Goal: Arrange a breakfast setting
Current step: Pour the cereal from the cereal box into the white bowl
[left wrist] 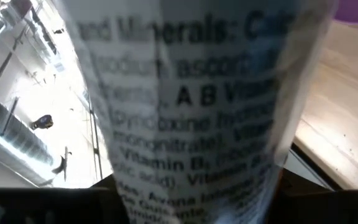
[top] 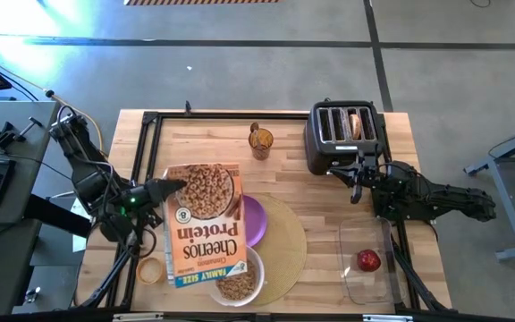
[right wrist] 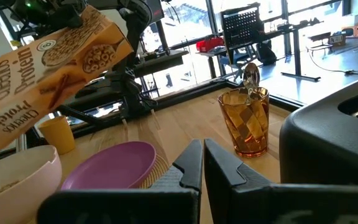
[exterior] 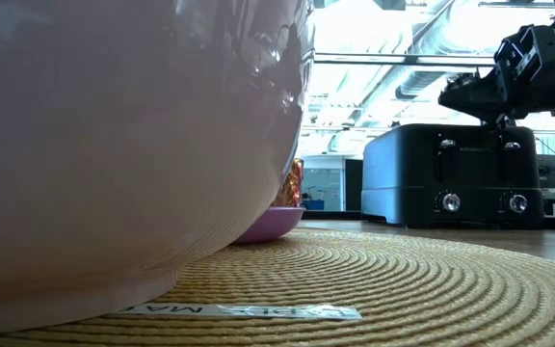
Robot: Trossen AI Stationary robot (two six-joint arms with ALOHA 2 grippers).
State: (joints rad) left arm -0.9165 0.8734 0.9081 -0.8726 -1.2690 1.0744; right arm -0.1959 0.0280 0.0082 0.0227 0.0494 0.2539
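Observation:
My left gripper (top: 166, 188) is part open around a Cheerios Protein cereal box (top: 206, 224), which is tipped above the table with its lower end over the white bowl (top: 237, 283). The bowl holds brown cereal and sits on the round tan mat (top: 284, 255), next to the purple plate (top: 254, 219). My right gripper (right wrist: 202, 163) is shut and empty in front of the black toaster (top: 342, 134), where a bagel (top: 354, 125) sticks up from a slot. A spoon stands in an amber glass (top: 259, 140). A red apple (top: 368, 260) lies in a clear tray. My left gripper holds the cereal box near its raised far end (top: 175, 185), coming level from the table's left side. The box's printed narrow side (left wrist: 197, 112) fills the wrist view between the fingers. The box is lifted clear and slants down toward the bowl (right wrist: 11, 180).
A small yellow cup (top: 150, 270) stands near the front left, beside the box. The clear tray (top: 365, 282) lies at the front right. The toaster (exterior: 451, 178) stands at the back right. Bare wood (top: 204, 134) lies at the far left.

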